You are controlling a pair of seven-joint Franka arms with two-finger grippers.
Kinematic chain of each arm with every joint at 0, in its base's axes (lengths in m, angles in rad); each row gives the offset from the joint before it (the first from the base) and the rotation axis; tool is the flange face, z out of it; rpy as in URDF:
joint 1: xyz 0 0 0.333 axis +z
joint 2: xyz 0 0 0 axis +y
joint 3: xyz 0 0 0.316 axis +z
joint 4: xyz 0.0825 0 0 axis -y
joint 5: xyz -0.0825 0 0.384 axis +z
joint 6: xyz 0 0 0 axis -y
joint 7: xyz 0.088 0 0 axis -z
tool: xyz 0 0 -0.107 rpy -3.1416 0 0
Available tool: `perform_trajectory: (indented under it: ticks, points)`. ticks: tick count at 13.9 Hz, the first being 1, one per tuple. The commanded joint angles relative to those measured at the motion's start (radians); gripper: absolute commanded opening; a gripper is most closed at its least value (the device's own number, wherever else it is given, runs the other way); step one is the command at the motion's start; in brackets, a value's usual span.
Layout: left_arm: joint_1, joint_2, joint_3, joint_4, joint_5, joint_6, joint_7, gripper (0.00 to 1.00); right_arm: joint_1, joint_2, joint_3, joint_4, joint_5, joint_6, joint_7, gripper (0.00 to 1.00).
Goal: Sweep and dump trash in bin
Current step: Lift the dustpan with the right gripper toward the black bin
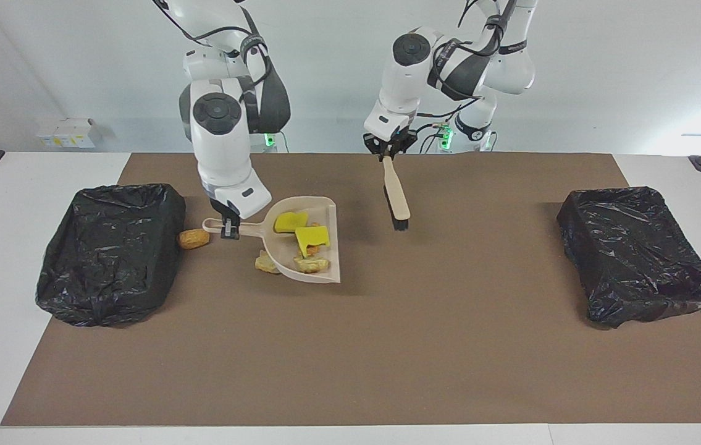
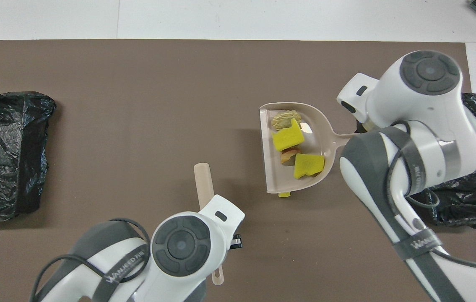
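While the dustpan (image 1: 304,238) rides above the brown mat (image 1: 387,346) with its load, we judge the sweeping to be largely over and the carry to the bin to be the step in hand. Our right hand (image 1: 228,231) is pinching the dustpan's handle, and the pan hangs over the middle of the worktop, shifted toward the right arm's end. In it lie two yellow sponge bits (image 2: 288,138) and a few tan lumps (image 2: 283,120). The trash is not all aboard: one tan lump (image 1: 265,264) sits on the mat, partly hidden under the pan, another lump (image 1: 193,238) rests just beside the black-lined bin (image 1: 112,253) at the right arm's end, and a small yellow scrap (image 2: 284,194) shows at the pan's edge in the overhead view; whether it lies on the mat we cannot tell.

Our left hand (image 1: 389,152) is pressed together on the brush (image 1: 396,194), holding it by the handle with the bristles pointing down over the mat near the robots' edge, and it is moving. A second black-lined bin (image 1: 637,253) stands at the left arm's end.

Next, we think, the pan must be kept level on its way over the nearer bin's rim, then tipped so the scraps slide out of the open lip. A tilt too soon would spill them on the mat. The stray lumps will probably need another pass with the brush.
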Motion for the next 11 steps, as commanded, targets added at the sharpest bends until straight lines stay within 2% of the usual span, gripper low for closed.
perform_trajectory:
  ticks: [1,3,5,11]
  points:
    - [-0.072,0.026,0.007,-0.063,0.018,0.156,-0.117,0.00,-0.081,-0.012,0.005,0.049,0.030,-0.061,-0.131,0.00]
    - [-0.127,0.093,0.007,-0.063,0.001,0.181,-0.131,0.00,-0.138,-0.040,0.002,0.049,0.013,-0.081,-0.184,0.00]
    - [-0.127,0.096,0.005,-0.075,-0.037,0.198,-0.120,0.00,-0.201,-0.049,0.000,0.049,0.014,-0.080,-0.292,0.00]
    - [-0.173,0.112,0.004,-0.138,-0.045,0.295,-0.079,0.00,-0.431,-0.054,-0.001,0.048,0.007,-0.069,-0.524,0.00]
